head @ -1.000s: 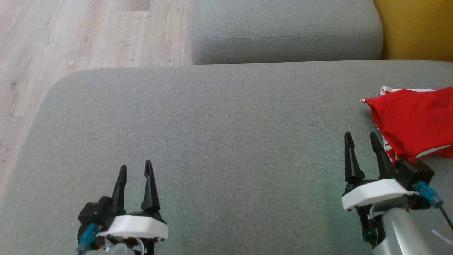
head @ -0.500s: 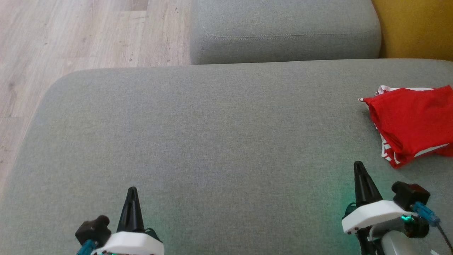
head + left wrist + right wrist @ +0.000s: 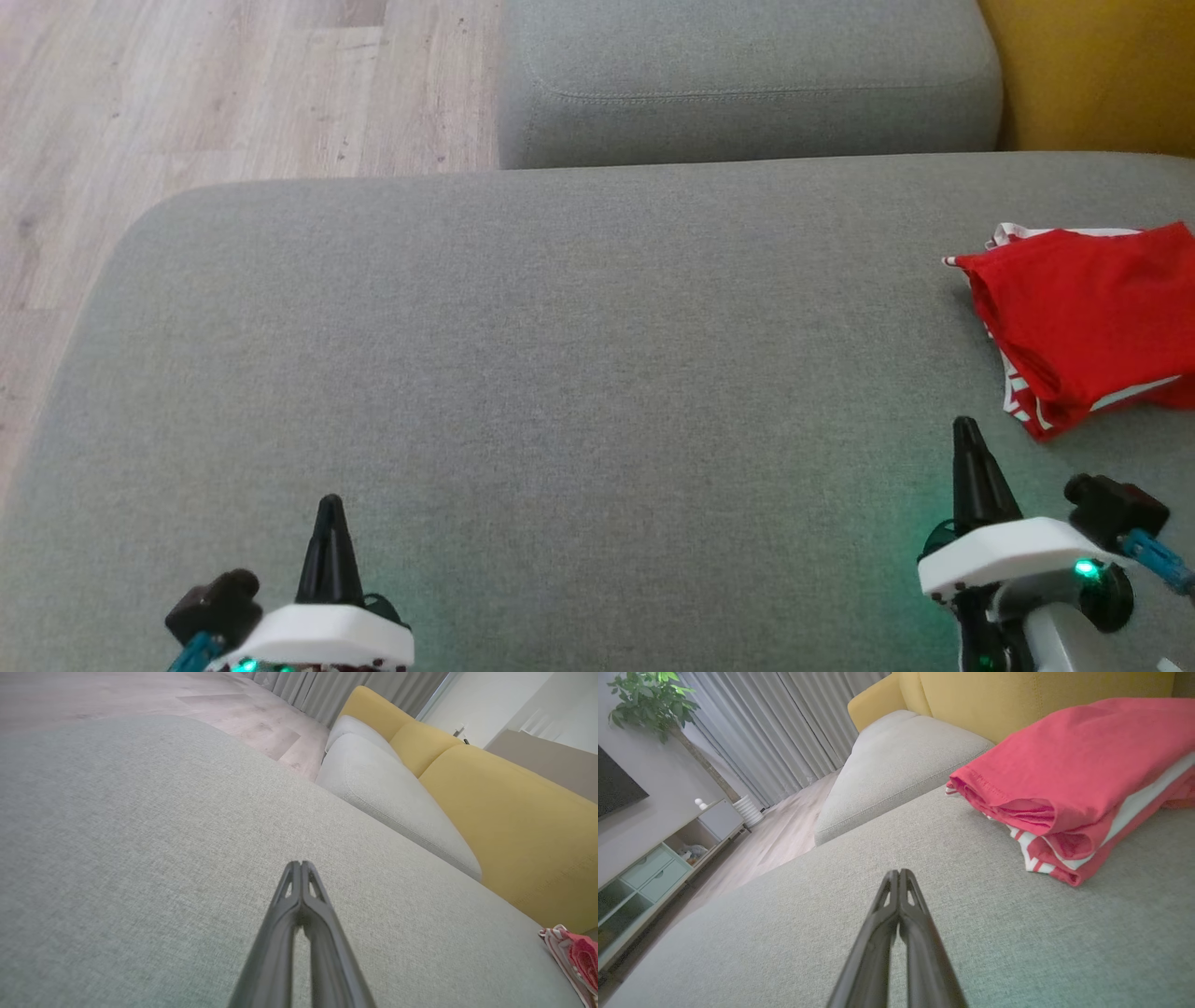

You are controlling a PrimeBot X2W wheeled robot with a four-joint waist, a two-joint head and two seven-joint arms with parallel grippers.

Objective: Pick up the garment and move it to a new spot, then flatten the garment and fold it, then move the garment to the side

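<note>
left gripper [image 3: 329, 504] and right gripper [image 3: 966, 429] closed, empty; right wrist view catches stripes under the folded garment [image 3: 1069, 765].

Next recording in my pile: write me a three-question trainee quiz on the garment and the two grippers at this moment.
1. Fill in: the left gripper and right gripper both have their jaws ____.
2. Which is nearer the red garment? A) left gripper B) right gripper C) both equally
3. True or false: the right gripper is holding the red garment up off the grey cushion.

Key: 1 shut; 2 B; 3 false. The garment lies folded on the cushion, touched by neither gripper.
</note>
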